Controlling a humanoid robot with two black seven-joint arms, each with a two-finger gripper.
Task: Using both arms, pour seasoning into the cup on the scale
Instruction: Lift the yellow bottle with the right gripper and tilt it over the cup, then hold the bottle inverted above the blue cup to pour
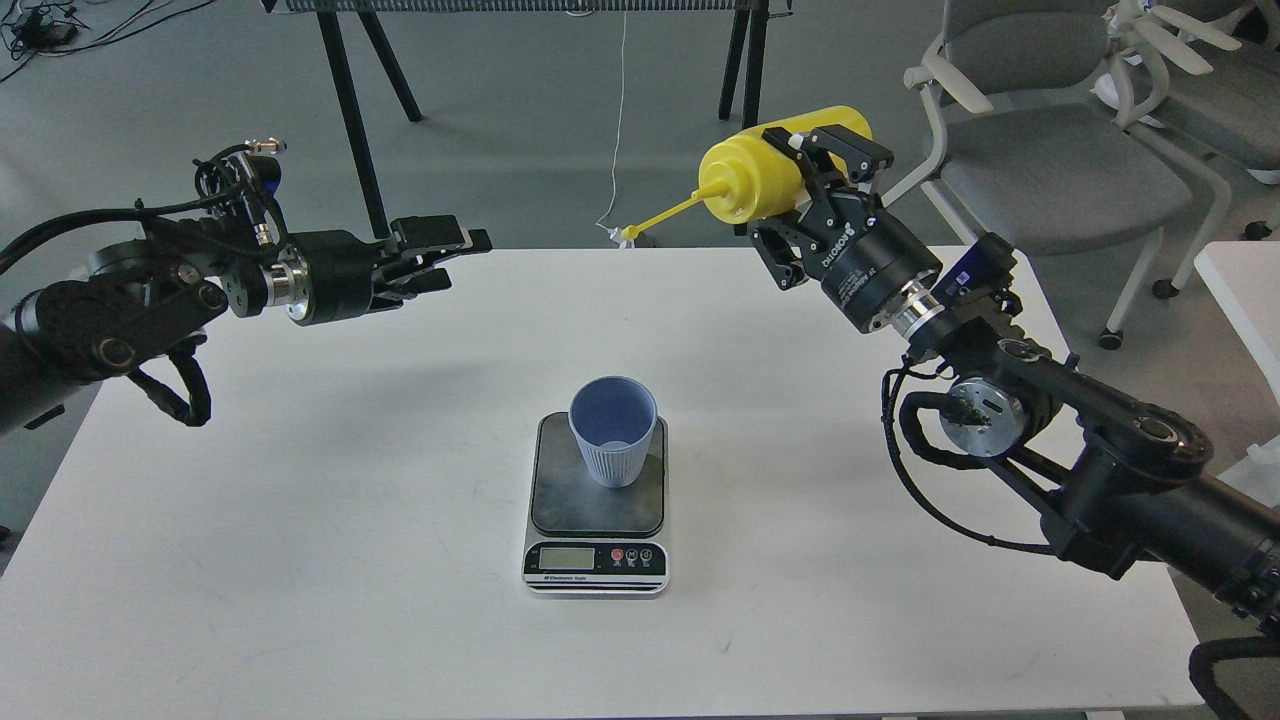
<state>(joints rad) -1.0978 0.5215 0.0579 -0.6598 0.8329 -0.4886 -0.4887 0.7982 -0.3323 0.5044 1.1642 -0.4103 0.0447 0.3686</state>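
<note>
The light blue ribbed cup (612, 430) stands upright on the dark platform of the scale (597, 500) at the table's middle. My right gripper (815, 175) is shut on the yellow seasoning bottle (770, 175) and holds it high above the table's far edge, tipped on its side with the nozzle pointing left and its tethered cap (628, 233) sticking out to the left. The bottle is up and to the right of the cup. My left gripper (455, 255) hangs empty over the table's far left with its fingers wide apart, pointing right.
The white table (330, 480) carries only the scale. Black stand legs (345, 110) rise behind it. Grey office chairs (1050, 150) stand at the back right, and another white surface (1240, 290) is at the far right.
</note>
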